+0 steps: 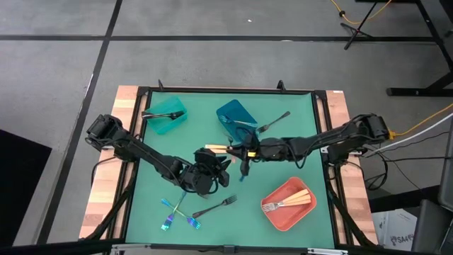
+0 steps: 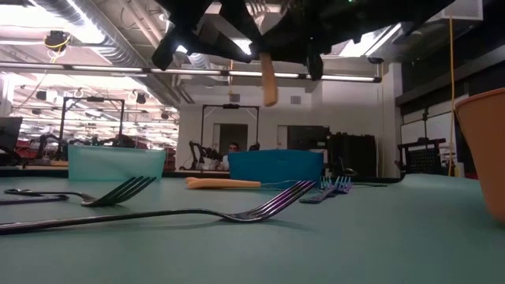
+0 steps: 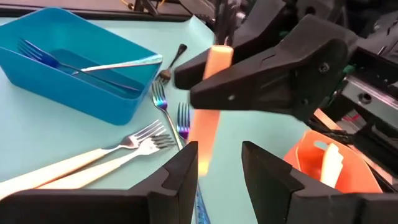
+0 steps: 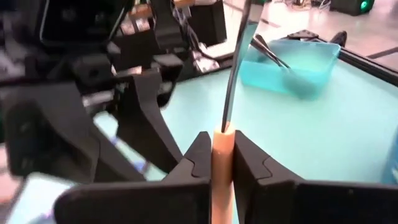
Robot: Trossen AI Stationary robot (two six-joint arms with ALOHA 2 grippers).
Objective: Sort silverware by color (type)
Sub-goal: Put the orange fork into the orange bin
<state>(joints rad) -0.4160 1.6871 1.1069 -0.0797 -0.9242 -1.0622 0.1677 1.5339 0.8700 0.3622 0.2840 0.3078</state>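
My right gripper [image 4: 222, 152] hovers over the middle of the green mat [image 1: 242, 152], shut on a gold-handled fork [image 4: 231, 81] with a dark shaft. Its cream handle [image 2: 269, 79] hangs down above the table. My left gripper [image 3: 221, 155] is open just to the left [image 1: 216, 172]. Its fingers point at the handle but stop short of it. Two gold-handled forks [image 1: 216, 148], black forks [image 1: 214, 207] [image 1: 272, 122] and iridescent forks [image 1: 173, 214] lie flat on the mat. My right gripper pinches the fork's cream handle [image 4: 222, 140] between its two fingers, close to where the dark shaft begins. It reaches in roughly level from the table's right. The fork is lifted clear, with the handle [image 3: 214, 87] hanging below the fingers and the shaft rising past them.
A teal bin [image 1: 166, 115] with a black fork sits at the far left. A blue bin [image 1: 237, 115] with forks sits far centre. A coral bin [image 1: 289, 205] with gold-handled forks sits near right. The mat is framed by a black rail [image 1: 322, 127].
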